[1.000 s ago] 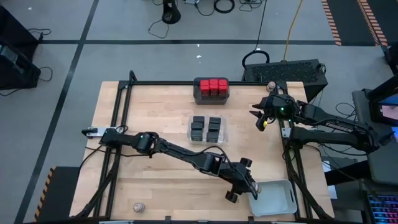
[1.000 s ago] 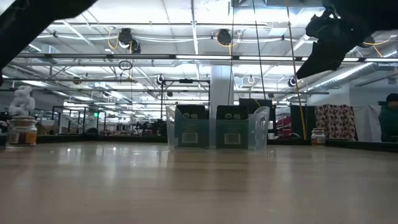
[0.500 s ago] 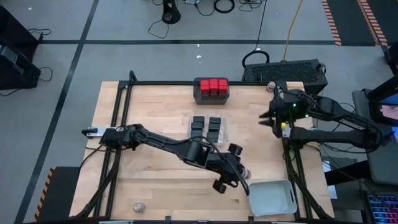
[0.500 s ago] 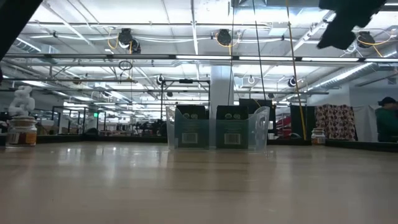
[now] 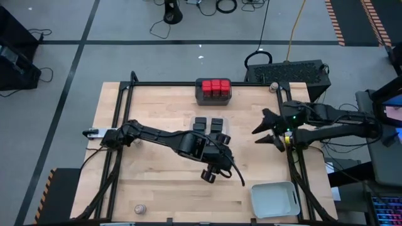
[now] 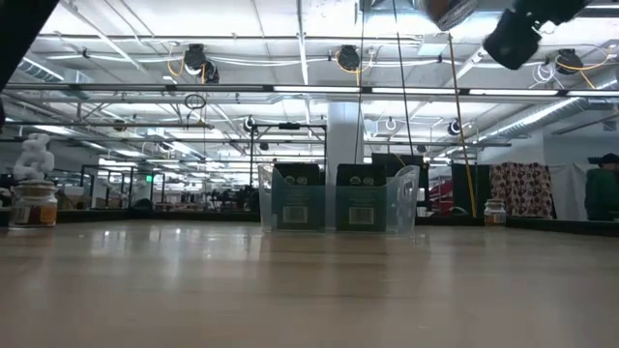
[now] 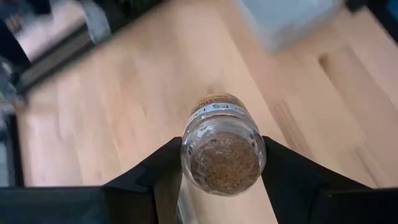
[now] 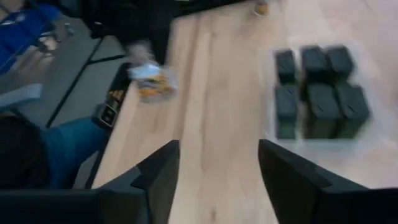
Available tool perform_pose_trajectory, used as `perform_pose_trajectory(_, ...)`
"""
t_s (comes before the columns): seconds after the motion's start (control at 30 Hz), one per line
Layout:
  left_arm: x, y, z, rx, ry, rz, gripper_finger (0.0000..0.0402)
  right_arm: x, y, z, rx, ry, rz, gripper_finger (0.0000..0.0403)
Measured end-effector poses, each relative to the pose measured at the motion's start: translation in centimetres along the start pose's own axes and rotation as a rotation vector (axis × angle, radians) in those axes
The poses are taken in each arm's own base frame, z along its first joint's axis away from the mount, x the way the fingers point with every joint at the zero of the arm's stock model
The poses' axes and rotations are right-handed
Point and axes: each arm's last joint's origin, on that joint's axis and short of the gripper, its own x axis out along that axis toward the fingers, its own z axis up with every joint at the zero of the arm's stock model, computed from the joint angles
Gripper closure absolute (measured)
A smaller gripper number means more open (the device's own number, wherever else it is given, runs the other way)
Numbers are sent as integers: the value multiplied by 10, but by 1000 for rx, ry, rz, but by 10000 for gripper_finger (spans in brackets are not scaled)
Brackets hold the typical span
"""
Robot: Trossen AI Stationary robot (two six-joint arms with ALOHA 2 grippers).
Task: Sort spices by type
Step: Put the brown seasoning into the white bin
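Left gripper (image 7: 221,177) squeezing a round clear jar (image 7: 222,148) near table centre, at 6 o'clock from black boxes (image 5: 209,127). Right gripper (image 5: 265,130) spread open, empty, at 3 o'clock.

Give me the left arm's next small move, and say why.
Probably hold the round jar, gripped between the fingers of the left gripper, about where it is, for the right gripper to come and take it. The pale grey tray looks empty, while the red-topped spices and the black boxes already sit in the other two trays.
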Motion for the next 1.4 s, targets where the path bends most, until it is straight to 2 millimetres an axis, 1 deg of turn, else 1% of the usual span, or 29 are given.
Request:
perform_pose_trajectory(0.07,1,1,-4,-25,35,-11,205,9,2,2,-25,-12,28,183)
perform_pose_trajectory(0.23,11,2,-11,-51,78,-21,205,41,4,-3,-99,69,65,145)
perform_pose_trajectory(0.37,12,2,-10,-34,70,-21,205,68,6,-11,-145,116,99,134)
perform_pose_trajectory(0.43,13,1,-11,-33,78,-25,205,78,9,-10,-162,118,124,133)
perform_pose_trajectory(0.53,13,1,-11,-33,75,-25,205,87,15,-5,-216,67,181,133)
perform_pose_trajectory(0.7,13,2,-9,-37,54,-19,205,96,19,2,-256,-8,201,133)
perform_pose_trajectory(0.97,13,4,-6,-42,28,38,205,108,17,3,-238,-11,195,133)
perform_pose_trajectory(1.4,13,7,1,-30,-30,88,204,109,18,6,-234,-49,204,133)
